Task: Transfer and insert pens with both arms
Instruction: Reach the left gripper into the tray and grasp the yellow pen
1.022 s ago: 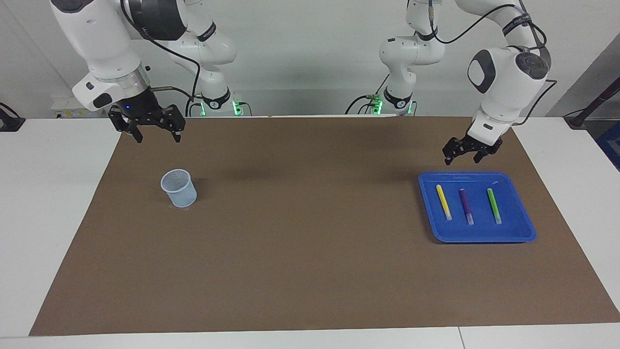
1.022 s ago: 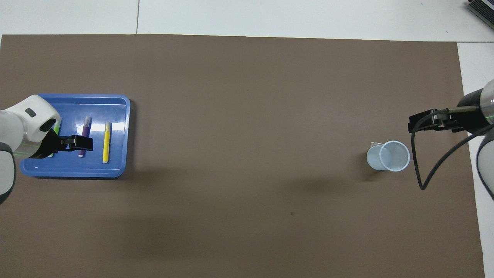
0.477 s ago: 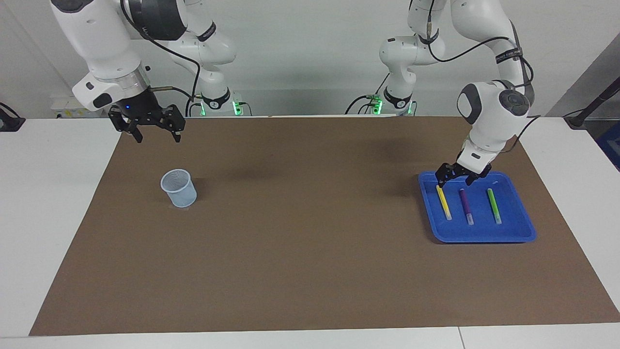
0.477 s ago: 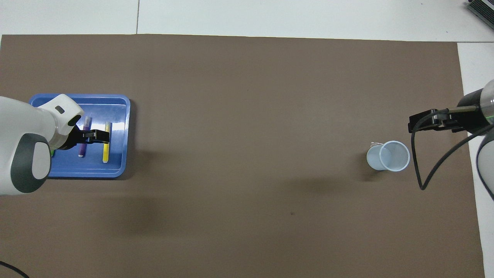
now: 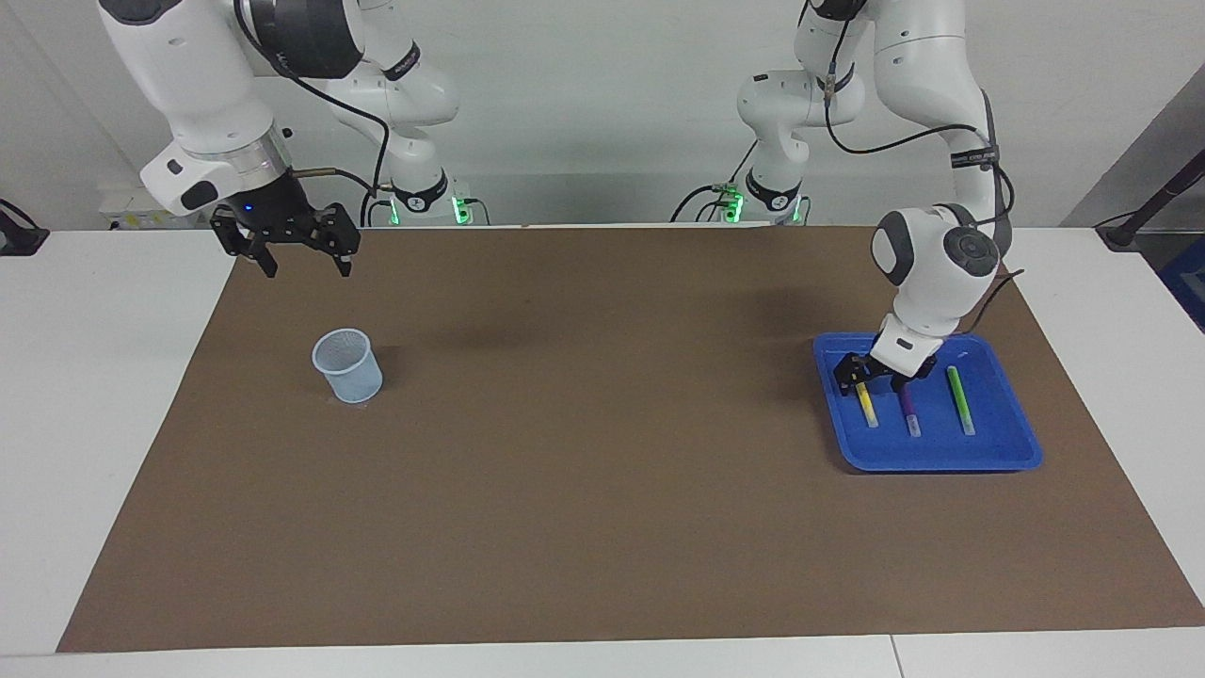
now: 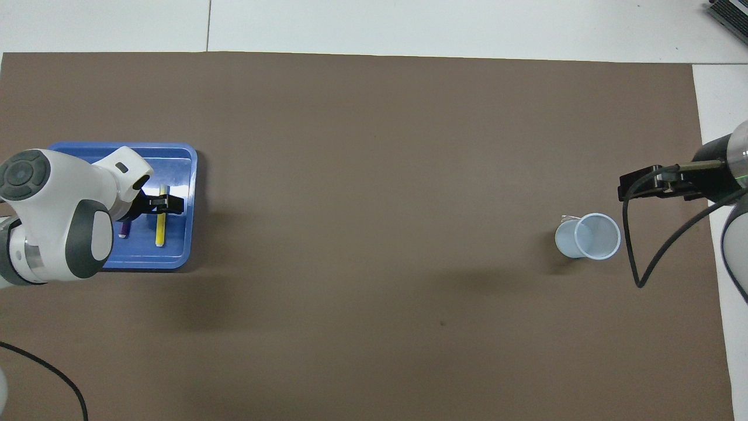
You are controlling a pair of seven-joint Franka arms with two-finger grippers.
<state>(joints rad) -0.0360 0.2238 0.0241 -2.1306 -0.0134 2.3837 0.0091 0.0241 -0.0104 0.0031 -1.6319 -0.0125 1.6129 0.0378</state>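
Three pens lie side by side in a blue tray (image 5: 998,452) (image 6: 175,257) toward the left arm's end of the table. They are a yellow pen (image 5: 868,407) (image 6: 159,231), a purple pen (image 5: 909,412) (image 6: 123,229) and a green pen (image 5: 961,400). The left arm hides the green one in the overhead view. My left gripper (image 5: 864,379) (image 6: 166,203) is down in the tray, open, with a finger on either side of the yellow pen's middle. My right gripper (image 5: 303,266) (image 6: 623,190) hangs open and holds nothing, over the mat beside a pale blue cup (image 5: 348,365) (image 6: 587,235).
A brown mat (image 5: 602,471) covers most of the white table (image 5: 104,395). The cup stands upright on it toward the right arm's end. The left arm's white elbow (image 6: 55,213) hangs over the tray's outer half.
My left gripper has come down from above the tray's robot-side rim into the tray, onto the yellow pen, and its fingers have stayed open. The right arm has not moved.
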